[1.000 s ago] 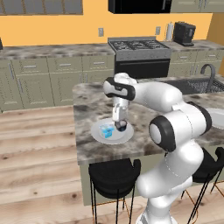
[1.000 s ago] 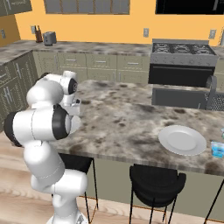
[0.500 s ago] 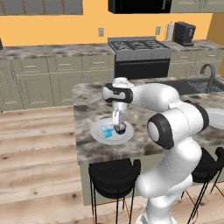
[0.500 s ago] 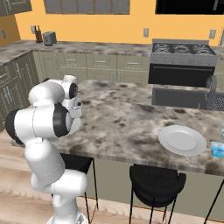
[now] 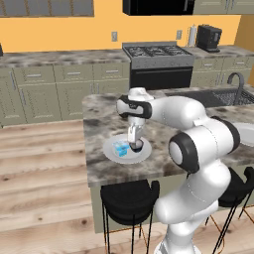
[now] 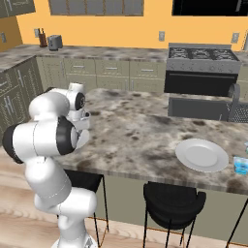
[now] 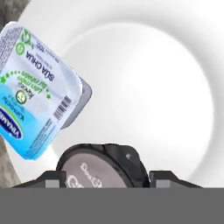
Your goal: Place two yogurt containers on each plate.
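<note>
On the left part of the desk (image 5: 99, 124), the near plate (image 5: 110, 151) carries a light-blue yogurt tub (image 5: 120, 148) and, close to it on the right, a dark round yogurt cup (image 5: 136, 145). The gripper (image 5: 134, 143) stands straight down over that cup, and the hand view shows its fingers (image 7: 51, 180) set on either side of the dark cup (image 7: 101, 164), pinching it as it sits on the plate (image 7: 175, 87), with the blue tub (image 7: 35, 92) just beside. Farther right along the desk lies the second plate (image 6: 202, 155), bare, and another blue tub (image 6: 240, 165) stands just beside it, apart from its rim.
</note>
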### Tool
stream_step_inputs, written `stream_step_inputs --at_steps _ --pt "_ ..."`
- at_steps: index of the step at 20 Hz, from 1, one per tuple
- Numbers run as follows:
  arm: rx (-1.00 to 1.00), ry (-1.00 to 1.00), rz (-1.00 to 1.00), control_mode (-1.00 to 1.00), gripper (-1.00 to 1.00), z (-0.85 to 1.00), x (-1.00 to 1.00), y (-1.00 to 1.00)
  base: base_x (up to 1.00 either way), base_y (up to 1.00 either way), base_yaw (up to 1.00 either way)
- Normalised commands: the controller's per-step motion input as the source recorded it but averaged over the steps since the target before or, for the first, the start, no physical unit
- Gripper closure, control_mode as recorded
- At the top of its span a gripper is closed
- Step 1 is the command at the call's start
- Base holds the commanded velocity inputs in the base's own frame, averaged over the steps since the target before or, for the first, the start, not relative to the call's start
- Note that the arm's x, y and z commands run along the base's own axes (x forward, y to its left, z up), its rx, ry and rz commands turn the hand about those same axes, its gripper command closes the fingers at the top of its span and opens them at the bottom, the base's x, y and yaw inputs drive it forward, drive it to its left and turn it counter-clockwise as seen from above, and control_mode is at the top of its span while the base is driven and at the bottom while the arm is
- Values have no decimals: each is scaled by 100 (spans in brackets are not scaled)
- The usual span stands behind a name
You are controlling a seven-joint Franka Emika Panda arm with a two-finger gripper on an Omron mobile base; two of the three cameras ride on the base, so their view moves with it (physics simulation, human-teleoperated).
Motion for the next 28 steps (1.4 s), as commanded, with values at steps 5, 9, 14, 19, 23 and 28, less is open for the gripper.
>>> stream_step_inputs --at_steps 5,9,14,19,23,28 --pt "-4 0 0 -100 -100 19 4 3 0 0 0" --pt "-3 4 -1 -100 -100 30 5 0 0 0 0" --pt "0 -15 -9 -100 -100 59 -61 -16 0 0 0" --pt "-4 -49 -9 -100 -100 84 -100 -16 0 0 0" --pt "-18 -22 -35 -100 -100 74 -74 -18 0 0 0" --pt "-15 -11 -66 -100 -100 40 -21 -39 0 0 0"
